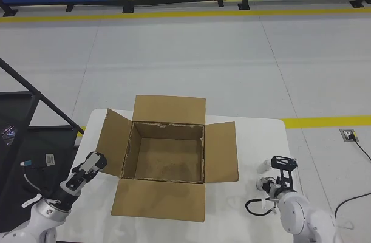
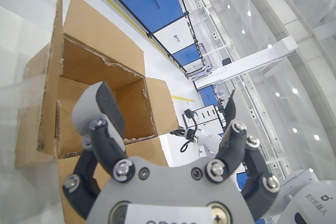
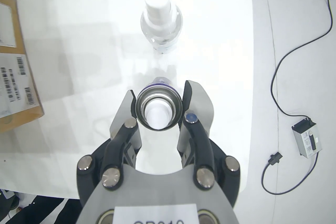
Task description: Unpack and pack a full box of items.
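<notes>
Right pincer (image 3: 160,99) clamps upright spray can (image 3: 158,112) on surface (image 3: 78,12), right of the cardboard box (image 1: 168,109) (axis vertical, clear bottle (image 3: 161,22) just beyond); left pincer (image 2: 168,100) wide open, holding nothing, left of box.

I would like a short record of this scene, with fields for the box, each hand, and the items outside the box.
box: cardboard, all flaps open, inside empty, stands on the white table
left hand: open, holds nothing, beside one side flap of the box
right hand: shut on the can, on the other side of the box
can: upright, metal rim, white centre
bottle: clear, white cap, upright on the table, just beyond the can, not touching it
</notes>
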`<state>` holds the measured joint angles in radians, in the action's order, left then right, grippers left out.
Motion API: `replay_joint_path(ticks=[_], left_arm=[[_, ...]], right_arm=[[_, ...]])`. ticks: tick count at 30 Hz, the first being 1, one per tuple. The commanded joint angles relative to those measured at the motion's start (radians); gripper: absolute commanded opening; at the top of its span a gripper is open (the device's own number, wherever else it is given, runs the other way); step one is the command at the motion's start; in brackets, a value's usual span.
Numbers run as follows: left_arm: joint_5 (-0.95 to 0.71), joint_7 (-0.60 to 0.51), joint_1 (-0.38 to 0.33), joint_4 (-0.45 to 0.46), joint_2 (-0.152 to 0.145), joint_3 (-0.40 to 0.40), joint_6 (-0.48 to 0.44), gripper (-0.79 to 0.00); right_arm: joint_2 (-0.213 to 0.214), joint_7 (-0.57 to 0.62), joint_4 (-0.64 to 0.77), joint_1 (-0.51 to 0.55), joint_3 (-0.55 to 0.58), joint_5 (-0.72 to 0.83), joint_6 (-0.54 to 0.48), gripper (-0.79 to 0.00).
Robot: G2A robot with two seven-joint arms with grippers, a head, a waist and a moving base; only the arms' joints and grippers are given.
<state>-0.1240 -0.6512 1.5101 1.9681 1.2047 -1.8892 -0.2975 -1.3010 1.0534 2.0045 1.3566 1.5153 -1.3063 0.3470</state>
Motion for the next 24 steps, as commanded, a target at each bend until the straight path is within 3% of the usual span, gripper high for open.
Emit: replay_joint_path(ticks=[1, 6, 9, 14, 18, 24], left_arm=[[0.0, 0.0, 0.0, 0.0, 0.0, 0.0, 0.0, 0.0], [0.0, 0.0, 0.0, 0.0, 0.0, 0.0, 0.0, 0.0], [0.0, 0.0, 0.0, 0.0, 0.0, 0.0, 0.0, 0.0], [0.0, 0.004, 0.001, -0.001, 0.0, 0.0, 0.003, 0.0], [0.017, 0.07, -0.001, -0.023, 0.0, -0.008, 0.047, 0.0], [-0.004, 0.132, 0.028, -0.034, -0.001, -0.047, 0.071, 0.0]], right_arm=[[0.002, 0.001, 0.107, 0.033, 0.018, -0.006, -0.004, -0.785], [0.002, 0.038, 0.338, 0.055, 0.002, -0.037, -0.01, -0.785], [0.0, 0.061, 0.346, -0.045, -0.071, -0.091, -0.042, -0.785], [-0.02, 0.088, 0.336, -0.245, -0.253, -0.12, 0.003, -0.785], [-0.048, 0.1, 0.184, -0.437, -0.417, -0.116, 0.023, -0.785], [-0.124, 0.071, -0.177, -0.728, -0.662, -0.009, 0.06, -0.785]])
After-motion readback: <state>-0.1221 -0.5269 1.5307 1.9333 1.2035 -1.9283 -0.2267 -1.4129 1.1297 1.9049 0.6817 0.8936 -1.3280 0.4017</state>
